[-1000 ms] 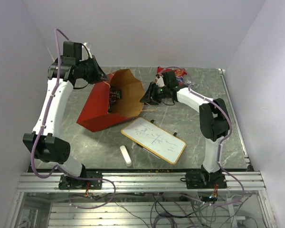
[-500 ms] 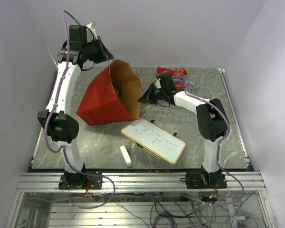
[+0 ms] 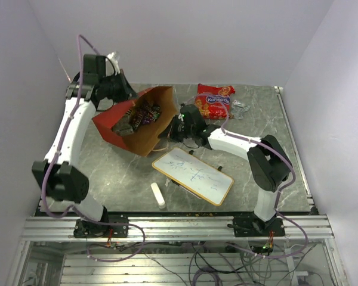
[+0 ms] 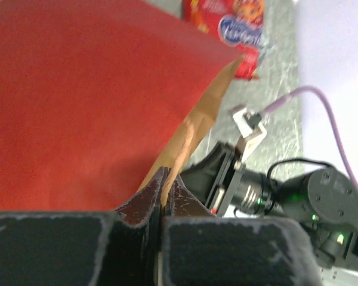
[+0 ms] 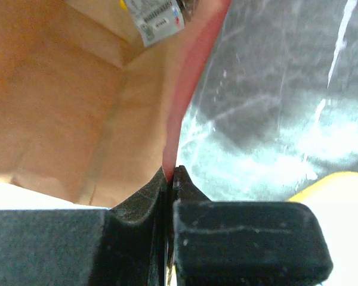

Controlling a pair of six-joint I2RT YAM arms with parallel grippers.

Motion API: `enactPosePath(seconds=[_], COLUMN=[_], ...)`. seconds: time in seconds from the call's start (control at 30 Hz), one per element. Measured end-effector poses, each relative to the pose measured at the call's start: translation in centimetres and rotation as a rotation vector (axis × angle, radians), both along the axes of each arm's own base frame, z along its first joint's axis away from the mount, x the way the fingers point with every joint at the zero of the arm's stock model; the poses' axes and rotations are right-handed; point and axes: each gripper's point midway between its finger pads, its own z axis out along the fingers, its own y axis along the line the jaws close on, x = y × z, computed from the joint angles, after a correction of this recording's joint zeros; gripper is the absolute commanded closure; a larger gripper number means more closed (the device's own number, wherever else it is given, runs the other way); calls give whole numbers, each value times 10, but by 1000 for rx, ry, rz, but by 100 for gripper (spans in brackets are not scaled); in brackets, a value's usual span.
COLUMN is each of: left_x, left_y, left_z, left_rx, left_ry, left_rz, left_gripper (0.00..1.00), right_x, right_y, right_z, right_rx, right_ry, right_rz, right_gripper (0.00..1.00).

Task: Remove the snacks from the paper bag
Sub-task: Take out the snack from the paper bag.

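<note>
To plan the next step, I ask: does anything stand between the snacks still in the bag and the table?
Only the bag itself: the snacks lie inside on its brown wall. Nothing covers its open mouth. The left hand is shut on its cord handle and the right hand on its edge.

Paper bag [image 3: 146, 136] matt red outside, brown kraft inside; snack packet [image 3: 215, 99] glossy, crinkly; table [image 3: 119, 173] marbled stone

Robotics lab test cell, plain white enclosure walls [image 3: 227, 36], grey marble-pattern tabletop [image 3: 131, 179], aluminium extrusion rail [image 3: 179, 227] with 2 bolted arm bases [image 3: 98, 226], loose cables [image 3: 197, 262] beneath.
</note>
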Motion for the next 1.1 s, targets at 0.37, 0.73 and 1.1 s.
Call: enactPosePath(seconds=[0.37, 0.73, 1.1], left_x=[-59, -72, -75], left_y=[22, 1, -7], left_z=[-9, -4, -1], left_rx=[-78, -220, -290], left_ry=[132, 222, 270], left_rz=[74, 26, 16], left_gripper=[93, 93, 93], right_x=[-8, -44, -2], right_y=[-54, -48, 44], right_z=[-7, 78, -2], right_rx=[-311, -447, -592], right_ry=[-208, -956, -1219], right_rz=[55, 495, 719], right_gripper=[43, 45, 56])
